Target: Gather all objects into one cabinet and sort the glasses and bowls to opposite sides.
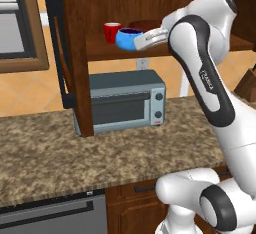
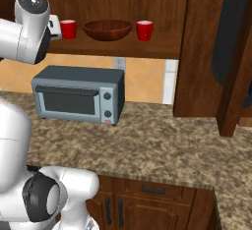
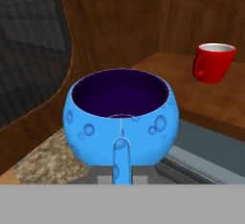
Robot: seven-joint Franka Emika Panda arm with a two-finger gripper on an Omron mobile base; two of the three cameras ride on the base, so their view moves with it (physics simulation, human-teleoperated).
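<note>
My gripper (image 1: 143, 40) is shut on the handle of the round blue cup (image 1: 128, 38), holding it upright in the air just in front of the cabinet shelf (image 1: 107, 49). In the hand view the blue cup (image 3: 122, 115) has a dark inside and its handle points at me, between my gripper (image 3: 121, 178) tips. One red mug (image 3: 214, 62) stands on the shelf beyond it. From the right, a red mug (image 2: 68, 29), the wide brown bowl (image 2: 108, 29) and a second red mug (image 2: 144, 30) stand in a row on the shelf.
A grey toaster oven (image 1: 125, 101) sits on the granite counter (image 1: 45, 158) right under the shelf. The cabinet door (image 1: 56, 43) with its black handle stands open at the left. Another open dark door (image 2: 230, 37) hangs at the right.
</note>
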